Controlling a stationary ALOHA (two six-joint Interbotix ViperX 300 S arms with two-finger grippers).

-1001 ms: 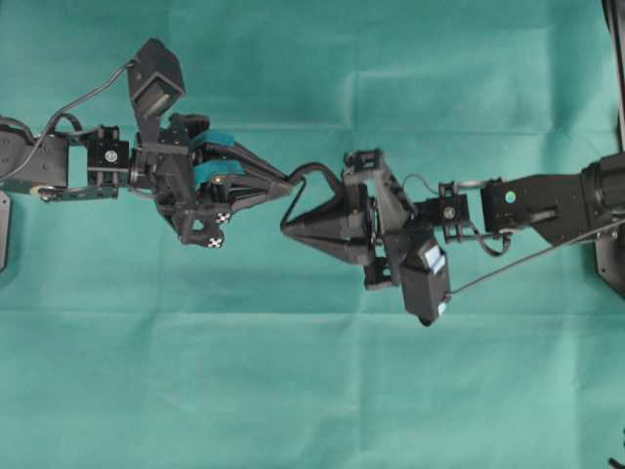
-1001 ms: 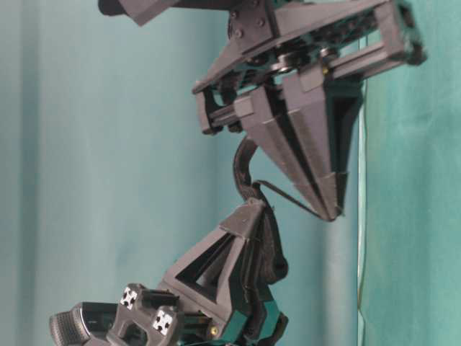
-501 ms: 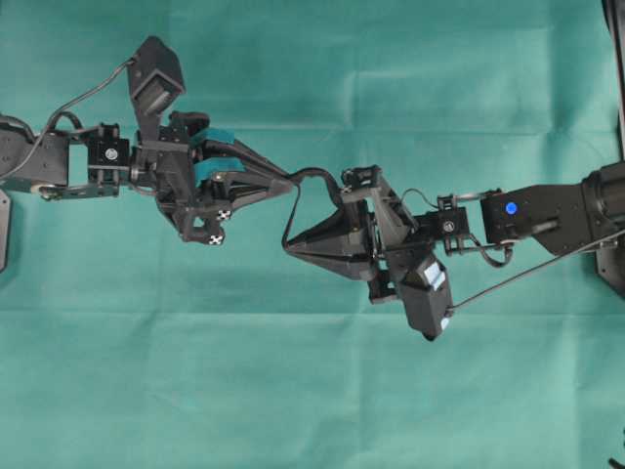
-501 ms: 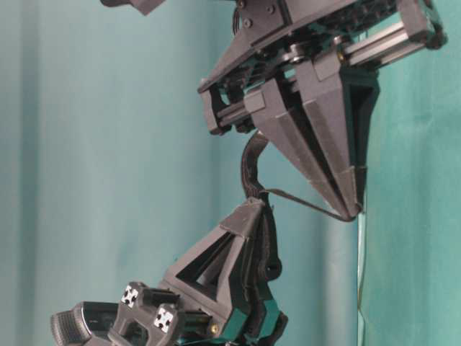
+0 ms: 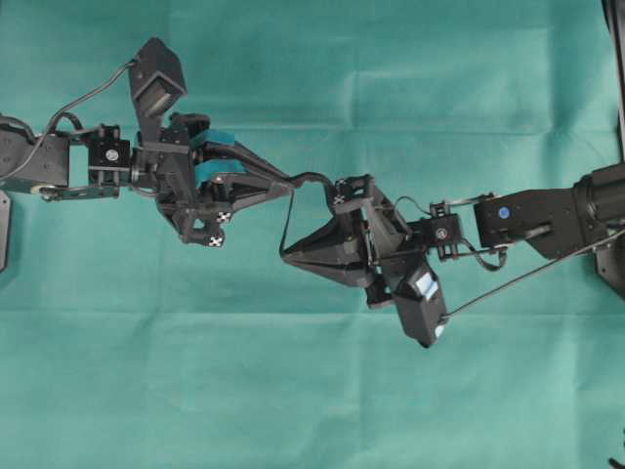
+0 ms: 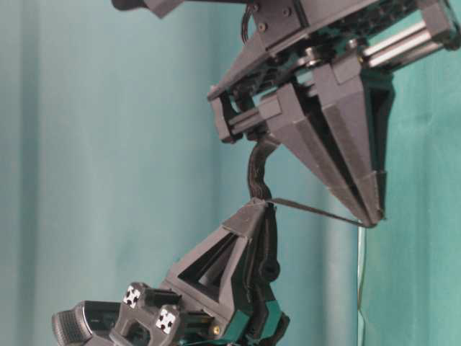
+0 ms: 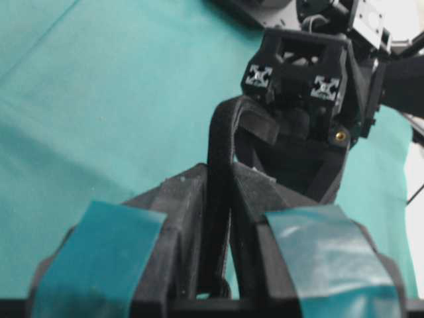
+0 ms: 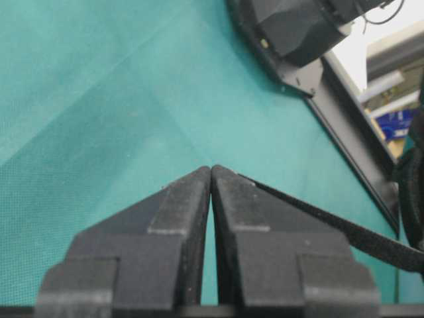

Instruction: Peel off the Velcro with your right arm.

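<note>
The Velcro (image 5: 311, 177) is a black strap held in the air between both grippers. My left gripper (image 5: 290, 186), the one with teal pads, is shut on its thick layer (image 7: 218, 152), which stands up between the fingers and curls over at the top. My right gripper (image 5: 283, 257), with plain black pointed fingers, is shut at its tips on the thin layer (image 6: 317, 213). That layer runs taut from the left gripper's tip (image 6: 258, 205) to the right gripper's tip (image 6: 376, 220). In the right wrist view the strap (image 8: 344, 233) trails off to the right from the shut tips (image 8: 211, 169).
Green cloth (image 5: 293, 391) covers the table below both arms. A black frame (image 5: 615, 254) stands at the right edge, and a black arm base (image 8: 291, 33) shows in the right wrist view. The right wrist camera (image 5: 420, 308) hangs below the right arm.
My right gripper has drawn away from the left gripper's tip, toward the lower edge of the overhead view. The thin layer has peeled further off the thick one. The left gripper stays put.
</note>
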